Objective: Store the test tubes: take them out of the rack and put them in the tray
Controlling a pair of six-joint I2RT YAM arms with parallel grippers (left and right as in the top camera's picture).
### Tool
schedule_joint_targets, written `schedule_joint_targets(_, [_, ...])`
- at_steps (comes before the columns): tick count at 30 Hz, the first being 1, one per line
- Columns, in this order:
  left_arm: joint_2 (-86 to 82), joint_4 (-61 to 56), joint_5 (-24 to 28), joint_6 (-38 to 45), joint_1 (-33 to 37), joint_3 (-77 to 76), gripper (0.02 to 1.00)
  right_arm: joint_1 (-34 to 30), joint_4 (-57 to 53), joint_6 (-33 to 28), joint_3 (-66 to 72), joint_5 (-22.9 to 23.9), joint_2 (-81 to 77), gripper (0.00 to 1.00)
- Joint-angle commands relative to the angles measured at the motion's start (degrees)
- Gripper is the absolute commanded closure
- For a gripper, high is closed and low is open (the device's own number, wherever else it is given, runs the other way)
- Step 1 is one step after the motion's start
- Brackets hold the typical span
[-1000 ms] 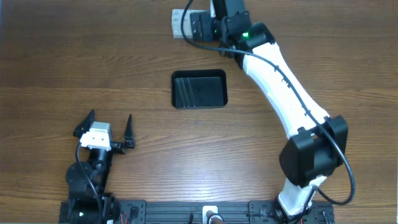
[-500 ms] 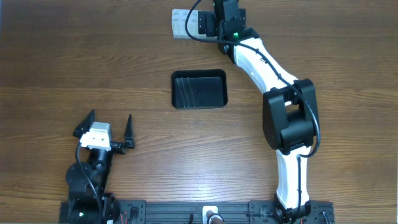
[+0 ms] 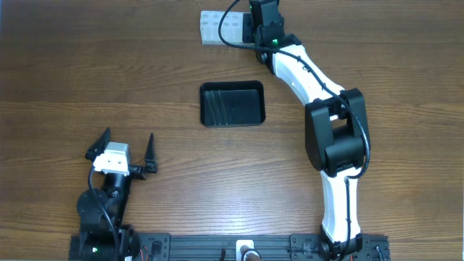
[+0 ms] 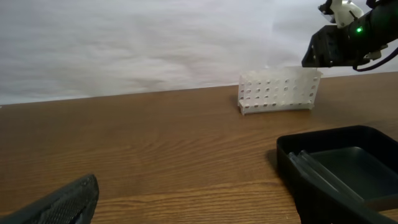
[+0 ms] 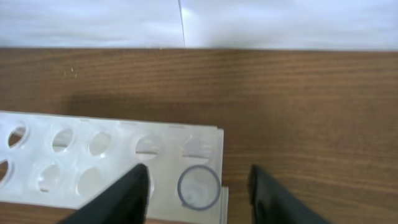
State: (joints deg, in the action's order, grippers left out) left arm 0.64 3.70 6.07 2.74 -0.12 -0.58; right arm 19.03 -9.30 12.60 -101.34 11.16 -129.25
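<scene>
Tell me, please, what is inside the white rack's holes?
One clear test tube stands in a corner hole of the rack, flanked by the open right gripper. Neighbouring holes look empty; a finger hides part of one.

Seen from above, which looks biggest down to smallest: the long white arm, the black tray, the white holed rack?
1. Long white right arm
2. Black rectangular plastic tray
3. White perforated rack, partly covered by that arm

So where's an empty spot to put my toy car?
The wood left of the tray, between the rack and the left gripper, is bare. So is the strip between the tray and the arm bases. It's crowded at the rack's end, where the right gripper hangs over a tube.
</scene>
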Motion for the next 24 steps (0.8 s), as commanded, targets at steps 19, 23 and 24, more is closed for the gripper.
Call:
schedule_joint_targets(19, [-0.3,0.2,0.9,-0.6,0.4,0.2,0.018,-0.3,0.3,0.2,-0.1,1.0,-0.7,0.862])
schedule_joint_targets(23, [-0.3,0.2,0.9,-0.6,0.4,0.2,0.018,-0.2,0.5,0.2,-0.1,1.0,-0.7,0.875])
schedule_joint_targets(24, [-0.3,0.2,0.9,-0.6,0.4,0.2,0.023,-0.1,0.6,0.2,-0.1,1.0,-0.7,0.879])
